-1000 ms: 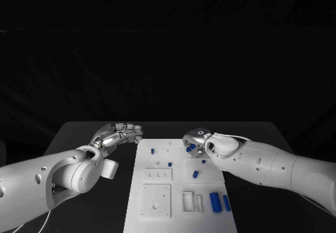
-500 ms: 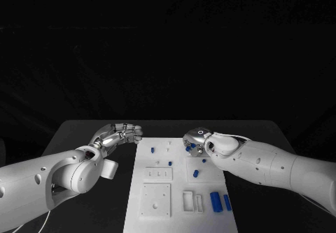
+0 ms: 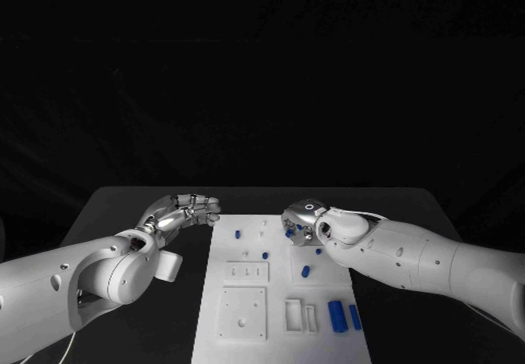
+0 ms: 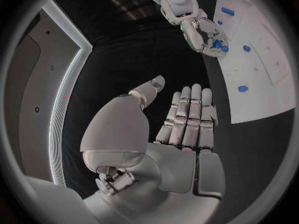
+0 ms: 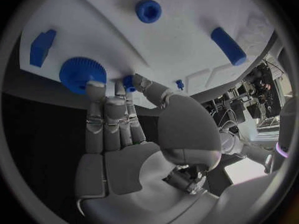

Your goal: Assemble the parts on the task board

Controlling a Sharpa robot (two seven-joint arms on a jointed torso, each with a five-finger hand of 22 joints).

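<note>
Head view, board: the task board [image 3: 279, 303] lies in the middle of the black table [image 3: 131, 205]; small blue parts [image 3: 305, 271] are scattered over its far half, two longer ones [image 3: 337, 315] lying loose at the near right
Head view, right hand: the right hand [image 3: 297, 222] hangs over the board's far right part, fingers curled down round a blue piece
Head view, left hand: the left hand [image 3: 186, 209] hovers left of the board's far corner, off the plate
Left wrist view: fingers straight and side by side, thumb apart, nothing held
Right wrist view: fingertips [image 5: 95, 88] touch the blue gear [image 5: 81, 73]; whether they grip it I cannot tell
Progress: judged early; most parts look unseated, the near white recesses [image 3: 243, 312] bare
</note>
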